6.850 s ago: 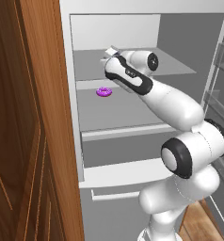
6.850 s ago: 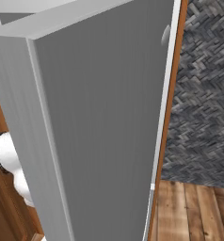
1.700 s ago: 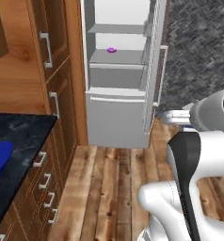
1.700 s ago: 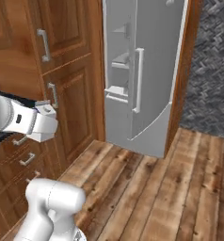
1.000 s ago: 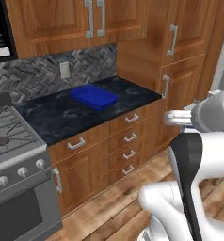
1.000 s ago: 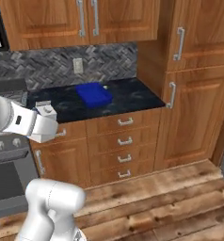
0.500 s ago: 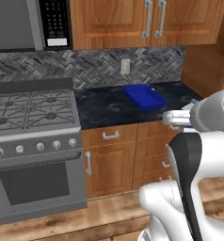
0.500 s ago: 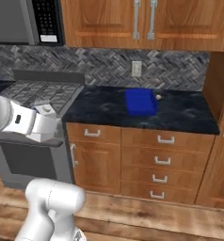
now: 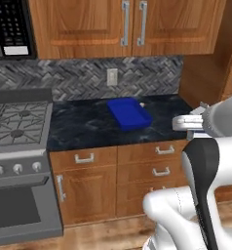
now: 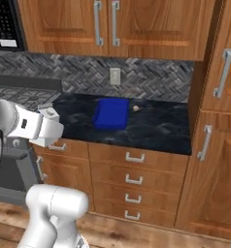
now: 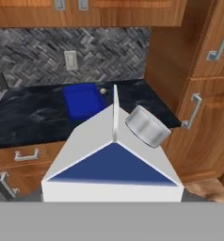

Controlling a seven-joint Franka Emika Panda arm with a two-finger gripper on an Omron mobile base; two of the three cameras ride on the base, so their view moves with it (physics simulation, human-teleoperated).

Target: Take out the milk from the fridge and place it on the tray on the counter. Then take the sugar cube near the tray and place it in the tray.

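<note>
A kitchen wall stood ahead of the robot. At the far left of the left base view sat a grey gas stove (image 9: 18, 122) with a microwave (image 9: 10, 27) above it. To the right of the stove ran the black marbled counter (image 9: 84, 124), over wooden drawers (image 9: 137, 171) with silver handles. A herringbone tile backsplash (image 9: 64, 78) with a white wall outlet (image 9: 112, 76) rose behind it, and wooden upper cabinets (image 9: 132, 24) hung overhead.

The bright blue tray (image 9: 129, 113) lay flat on the counter, toward its right half, below the outlet. The tiny tan sugar cube (image 9: 142, 104) sat on the counter just beside the tray's far right corner (apart from the rim, not inside it).

Further right, the white arm was raised in front of the counter, well apart from the tray. In the hand view the milk (image 11: 113, 157) was close before the camera: a white carton with a gabled top, a dark blue band and a round silver cap, with the tray and cube seen beyond it. The pincer (image 9: 188, 123) was at the arm's end; the carton appeared to sit in it, but its fingertips were hidden, so whether it pinched the carton could not be told for sure. A tall wooden cabinet (image 10: 219, 121) closed the scene at the right.
</note>
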